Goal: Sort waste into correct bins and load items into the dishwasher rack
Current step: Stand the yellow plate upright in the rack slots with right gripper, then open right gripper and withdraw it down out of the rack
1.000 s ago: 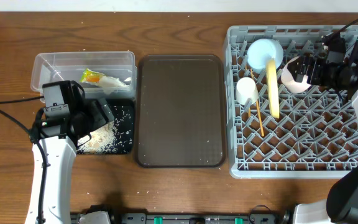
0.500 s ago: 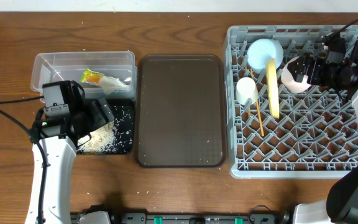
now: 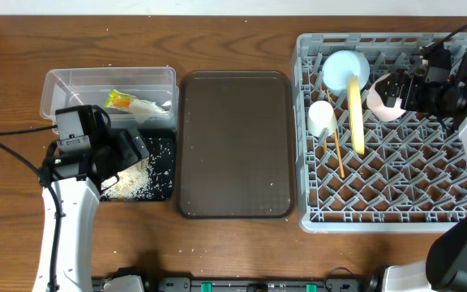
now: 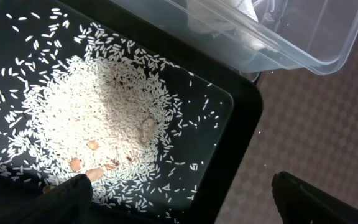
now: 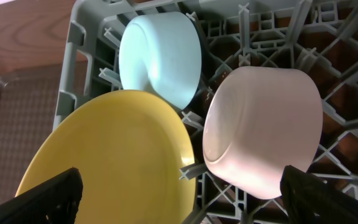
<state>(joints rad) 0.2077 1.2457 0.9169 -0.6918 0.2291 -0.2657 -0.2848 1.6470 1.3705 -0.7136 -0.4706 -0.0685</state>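
The grey dishwasher rack [image 3: 396, 195] holds the yellow plate [image 3: 354, 115] on edge, the light blue bowl [image 3: 344, 68], the pale pink bowl [image 3: 383, 104], the white cup [image 3: 322, 118] and the chopsticks [image 3: 336, 152]. My right gripper [image 3: 401, 89] is open at the pink bowl [image 5: 263, 127], with the plate [image 5: 110, 155] and blue bowl [image 5: 160, 56] beside it. My left gripper [image 3: 128, 150] is open and empty over the black tray [image 4: 241, 134], which holds rice grains [image 4: 98, 118]. The clear tub [image 3: 108, 93] holds the snack wrapper [image 3: 120, 100] and white wrapper [image 3: 148, 106].
The large dark brown serving tray [image 3: 234, 144] lies between the bins and the rack. A few stray rice grains dot its surface. A black cable [image 3: 10, 150] runs left of my left arm.
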